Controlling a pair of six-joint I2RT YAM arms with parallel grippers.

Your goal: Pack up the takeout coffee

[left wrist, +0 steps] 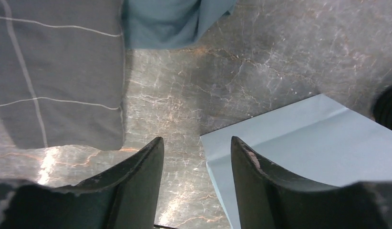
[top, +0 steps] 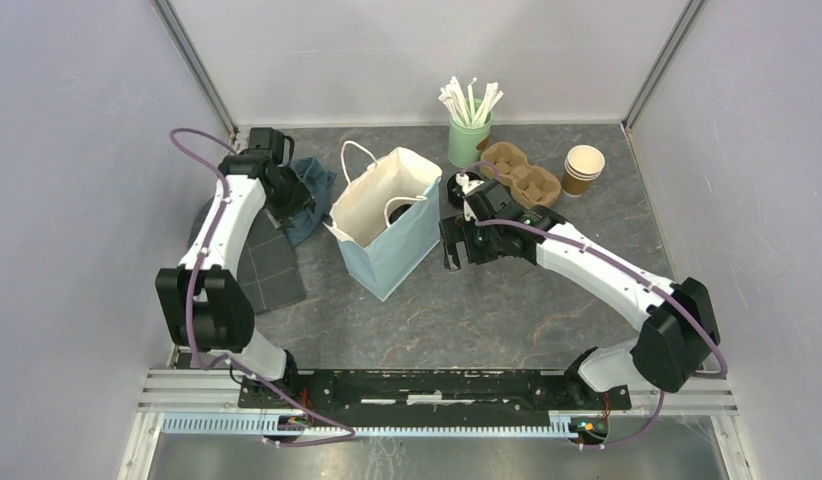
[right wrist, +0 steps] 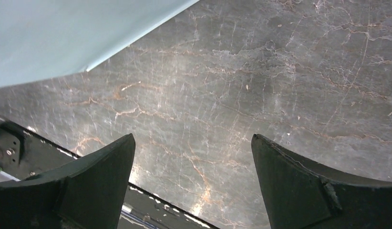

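Note:
The light blue paper bag (top: pixel 392 235) stands open mid-table, with white handles. A dark round shape (top: pixel 401 209) shows inside it, and I cannot tell whether it is a cup's black lid. No lidded coffee cup shows plainly anywhere. My left gripper (top: pixel 293 208) is open and empty, well above the table just left of the bag; its wrist view (left wrist: pixel 196 143) shows the bag's corner (left wrist: pixel 299 143) by the right finger. My right gripper (top: pixel 454 246) is open wide and empty, just right of the bag, above bare table (right wrist: pixel 193 140). The bag's side (right wrist: pixel 65 33) shows there.
A brown pulp cup carrier (top: pixel 523 174) lies at the back right, with a stack of lidless brown cups (top: pixel 584 168) beside it. A green cup of straws (top: pixel 469 130) stands behind the bag. A blue cloth (top: pixel 312 192) and a grey checked cloth (top: pixel 270 268) lie left.

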